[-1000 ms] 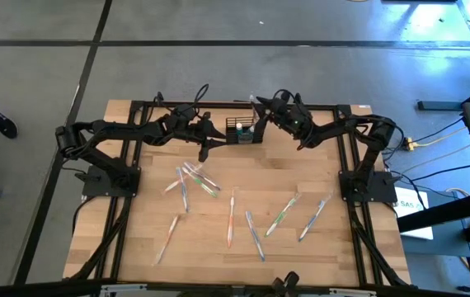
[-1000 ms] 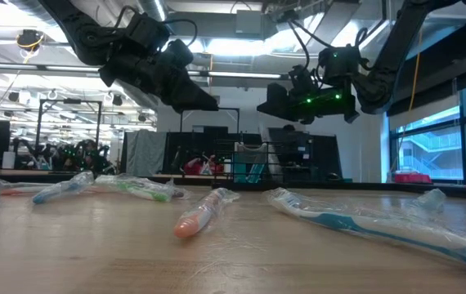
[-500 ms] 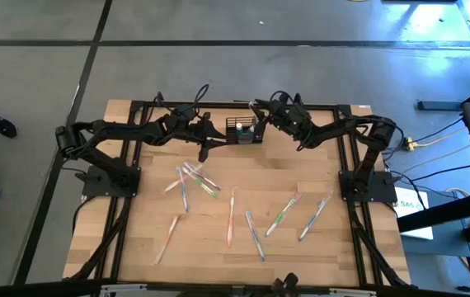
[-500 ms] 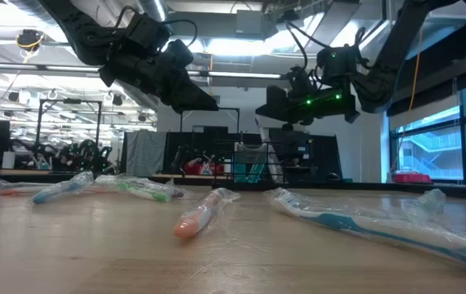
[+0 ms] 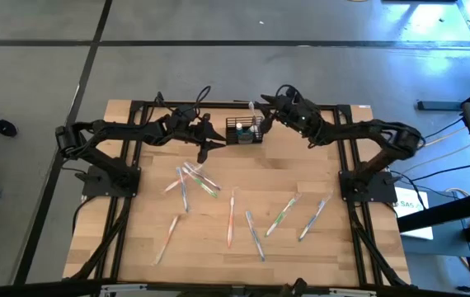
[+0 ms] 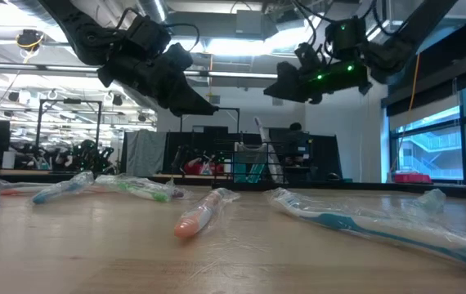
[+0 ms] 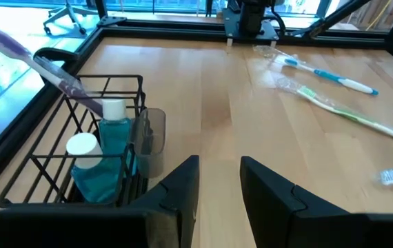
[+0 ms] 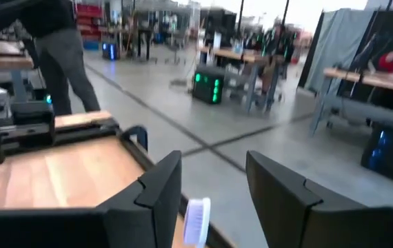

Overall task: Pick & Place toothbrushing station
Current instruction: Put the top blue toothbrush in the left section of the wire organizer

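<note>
Wooden table (image 5: 218,264), far edge centre: black wire-mesh caddy (image 5: 245,132) stands upright, holding teal tubes (image 7: 98,172) and one toothbrush (image 7: 34,60) leaning out over its rim. Left gripper (image 5: 203,147) hovers just beside the caddy, fingers (image 7: 183,184) slightly parted, holding nothing. Right gripper (image 5: 261,113) hangs above the caddy's other side, fingers (image 8: 158,186) apart, empty; brush head between them. Loose wrapped toothbrushes (image 5: 231,216) scattered across the near table.

A grey concrete floor (image 5: 45,74), crossed by dark seam lines, is seen around the wooden table (image 5: 144,239). Large windows (image 6: 429,151) are set in the wall on one side of the room, and bright ceiling lights (image 6: 241,45) are mounted overhead. Workbenches (image 8: 362,79) and a person (image 8: 58,48) are visible beyond the table.
</note>
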`<act>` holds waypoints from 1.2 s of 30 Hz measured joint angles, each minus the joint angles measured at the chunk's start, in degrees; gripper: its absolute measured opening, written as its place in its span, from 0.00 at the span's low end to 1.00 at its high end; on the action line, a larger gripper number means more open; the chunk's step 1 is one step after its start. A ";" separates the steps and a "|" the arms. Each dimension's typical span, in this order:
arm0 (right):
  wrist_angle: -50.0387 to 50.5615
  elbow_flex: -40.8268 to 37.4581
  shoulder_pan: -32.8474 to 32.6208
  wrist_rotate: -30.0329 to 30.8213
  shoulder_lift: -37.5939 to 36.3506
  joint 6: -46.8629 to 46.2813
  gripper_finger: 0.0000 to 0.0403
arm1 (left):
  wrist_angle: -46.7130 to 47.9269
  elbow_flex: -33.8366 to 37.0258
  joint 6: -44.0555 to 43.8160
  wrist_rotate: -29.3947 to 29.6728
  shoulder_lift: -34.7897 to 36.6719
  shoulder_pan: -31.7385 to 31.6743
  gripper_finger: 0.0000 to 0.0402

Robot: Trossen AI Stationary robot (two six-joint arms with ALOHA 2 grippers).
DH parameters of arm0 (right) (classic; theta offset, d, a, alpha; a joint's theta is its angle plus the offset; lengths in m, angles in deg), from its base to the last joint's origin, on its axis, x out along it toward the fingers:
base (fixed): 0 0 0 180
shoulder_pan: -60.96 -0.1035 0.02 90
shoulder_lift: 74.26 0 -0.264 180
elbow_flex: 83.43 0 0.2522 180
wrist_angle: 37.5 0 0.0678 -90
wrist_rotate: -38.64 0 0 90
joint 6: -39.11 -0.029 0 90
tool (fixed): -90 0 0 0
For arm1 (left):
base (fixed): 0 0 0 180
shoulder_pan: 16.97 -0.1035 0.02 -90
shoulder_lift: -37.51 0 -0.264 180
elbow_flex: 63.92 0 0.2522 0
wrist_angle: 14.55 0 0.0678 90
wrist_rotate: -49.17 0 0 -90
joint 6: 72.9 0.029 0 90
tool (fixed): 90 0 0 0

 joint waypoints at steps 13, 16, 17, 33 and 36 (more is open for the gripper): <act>20.83 0.00 -1.24 0.00 -15.07 -0.60 0.41 | 1.70 0.00 0.04 0.02 0.00 5.06 0.33; 22.88 0.00 -1.34 0.00 -16.75 -0.73 0.41 | 2.70 0.02 0.04 0.17 0.00 6.30 0.37; 23.02 0.00 -1.34 0.00 -17.08 -0.73 0.41 | 2.72 0.02 0.04 0.20 0.00 6.72 0.38; 18.07 -0.02 -1.29 0.00 -21.80 2.01 0.41 | 4.38 -0.10 -13.66 26.76 0.00 11.80 0.58; 17.03 -0.02 -1.29 0.01 -22.15 3.07 0.41 | 11.25 -2.31 -19.61 26.61 0.00 11.79 0.58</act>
